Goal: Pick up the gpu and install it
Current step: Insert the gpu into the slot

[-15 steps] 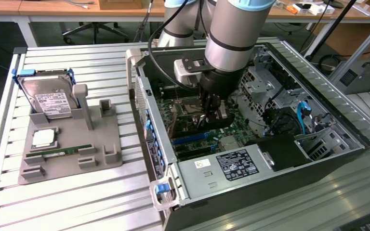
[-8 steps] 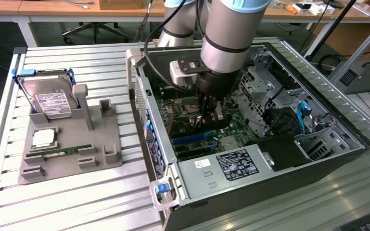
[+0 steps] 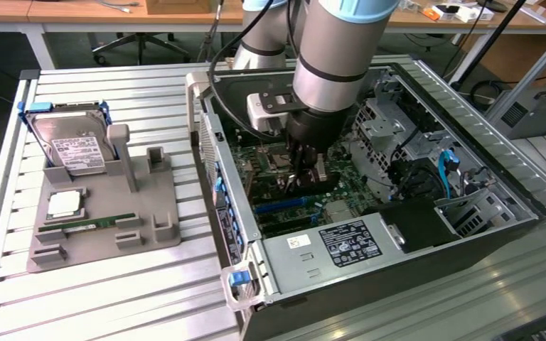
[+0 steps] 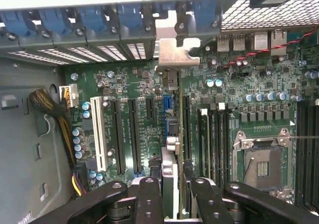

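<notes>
My gripper (image 4: 174, 204) is shut on the gpu (image 4: 172, 149), which I see edge-on, standing upright between the black fingers (image 4: 149, 199). Its silver bracket (image 4: 175, 52) reaches the row of blue-latched slot openings at the case wall. The card stands over the green motherboard (image 4: 129, 84), in line with a blue expansion slot (image 4: 168, 104); I cannot tell if its edge touches the slot. In the exterior view the gripper (image 3: 303, 186) reaches down inside the open computer case (image 3: 500, 177), with the dark gpu (image 3: 309, 177) between its fingers.
On the exterior view's left, a grey holder tray (image 3: 150, 213) carries a hard drive (image 3: 74, 149), a square chip (image 3: 65, 204) and a green memory stick (image 3: 88, 226). Inside the case are a power supply (image 3: 344, 245), a drive cage and cables. An empty CPU socket (image 4: 261, 162) lies beside the slots.
</notes>
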Available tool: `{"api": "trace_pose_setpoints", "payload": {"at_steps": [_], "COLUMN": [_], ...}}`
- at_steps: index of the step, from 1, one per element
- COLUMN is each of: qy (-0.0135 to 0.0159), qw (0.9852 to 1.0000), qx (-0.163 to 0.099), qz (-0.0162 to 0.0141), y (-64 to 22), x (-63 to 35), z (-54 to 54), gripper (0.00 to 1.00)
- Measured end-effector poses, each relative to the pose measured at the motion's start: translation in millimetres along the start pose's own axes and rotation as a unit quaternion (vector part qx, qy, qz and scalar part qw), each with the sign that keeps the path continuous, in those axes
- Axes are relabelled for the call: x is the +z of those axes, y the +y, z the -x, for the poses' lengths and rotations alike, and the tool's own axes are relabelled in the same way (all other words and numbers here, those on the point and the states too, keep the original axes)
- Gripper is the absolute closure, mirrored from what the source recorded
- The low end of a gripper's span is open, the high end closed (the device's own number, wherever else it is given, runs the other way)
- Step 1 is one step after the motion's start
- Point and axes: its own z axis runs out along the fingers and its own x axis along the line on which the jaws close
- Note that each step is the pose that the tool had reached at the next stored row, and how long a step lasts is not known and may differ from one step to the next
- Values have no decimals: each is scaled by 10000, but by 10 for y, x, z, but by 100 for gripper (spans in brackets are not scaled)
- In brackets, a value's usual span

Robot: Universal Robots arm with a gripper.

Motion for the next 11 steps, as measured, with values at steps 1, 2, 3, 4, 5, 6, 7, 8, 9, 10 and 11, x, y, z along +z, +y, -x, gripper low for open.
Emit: {"api": "trace_pose_setpoints", "payload": {"at_steps": [1, 2, 3, 4, 5, 6, 7, 8, 9, 10, 11], "qy": [0, 0, -1, 0, 0, 0, 0, 0, 0, 0, 0], "qw": [10000, 10000, 10000, 10000, 10000, 10000, 10000, 10000, 10000, 10000, 10000], "qx": [0, 0, 0, 0, 0, 0, 0, -1, 0, 0, 0], "qz": [0, 0, -1, -1, 0, 0, 0, 0, 0, 0, 0], "y": [6, 14, 21, 28, 36, 43, 53, 58, 64, 72, 81], "x": [3, 8, 13, 16, 19, 22, 25, 30, 34, 38, 40], "z": [-15, -26, -28, -29, -30, -31, -34, -38, -40, -42, -44], "gripper": [73, 73, 73, 73, 73, 73, 73, 73, 73, 73, 73]}}
